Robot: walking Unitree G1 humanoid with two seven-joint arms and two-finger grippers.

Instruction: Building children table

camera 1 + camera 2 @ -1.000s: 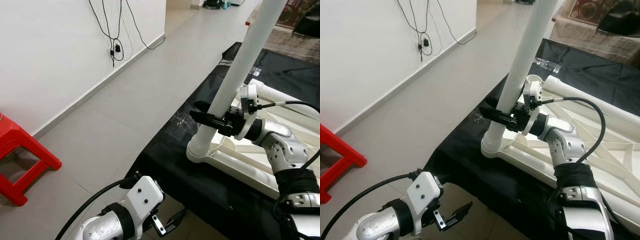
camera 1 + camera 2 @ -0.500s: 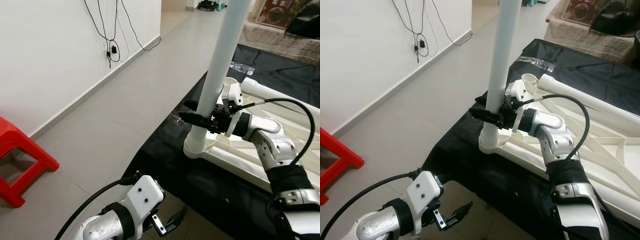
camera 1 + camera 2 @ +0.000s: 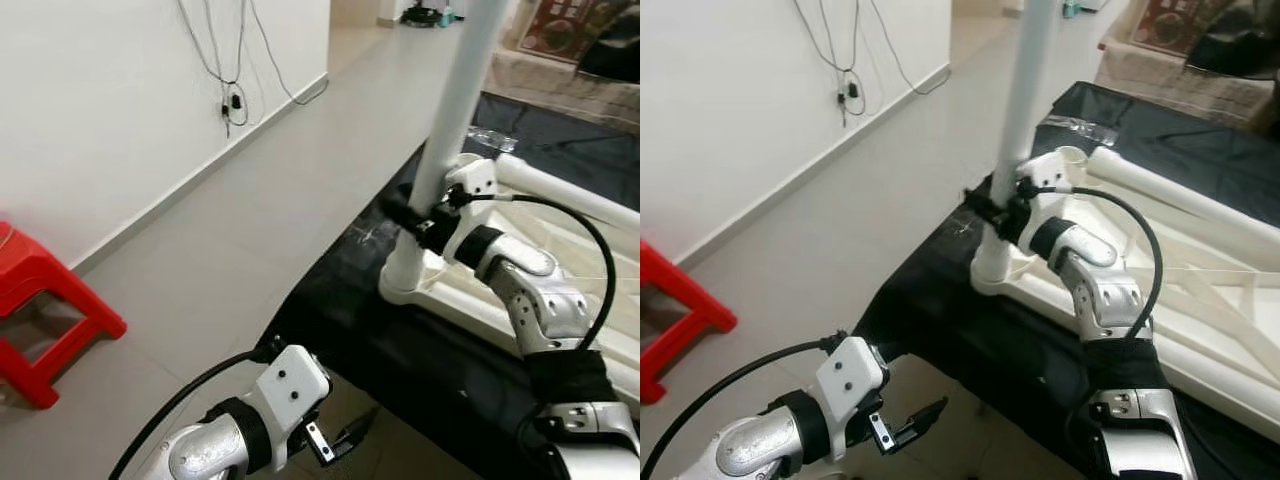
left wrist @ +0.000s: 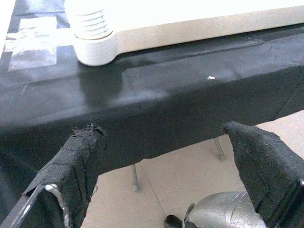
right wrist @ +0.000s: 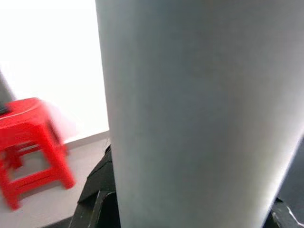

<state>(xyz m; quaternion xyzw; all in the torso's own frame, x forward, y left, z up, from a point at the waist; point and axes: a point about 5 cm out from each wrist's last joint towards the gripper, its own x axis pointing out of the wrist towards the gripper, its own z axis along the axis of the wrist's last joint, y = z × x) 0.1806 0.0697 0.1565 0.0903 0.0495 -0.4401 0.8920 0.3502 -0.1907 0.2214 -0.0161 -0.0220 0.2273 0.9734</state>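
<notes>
Workpiece: white plastic tubular table leg [image 3: 455, 95], standing near upright with a slight lean, its foot seated in the round corner socket [image 3: 405, 285] of the white plastic table frame [image 3: 1200, 290].
Support: frame lies flat on a bench covered in black cloth [image 3: 420, 370], the socket at the corner nearest the robot's left.
Right gripper [image 3: 408, 218]: black fingers clamped around the lower part of the leg, just above the socket; the right wrist view shows the leg directly against the camera.
Left gripper [image 3: 910, 425]: low, beside the bench edge, well apart from the leg; fingers spread, holding nothing.
Key relation: leg's long axis runs vertically, straight over the socket; judged, seating calls for turning the leg about that axis.
Nearer arm: right.
Bystander item: red plastic stool [image 3: 45, 320] on the floor, far left.
</notes>
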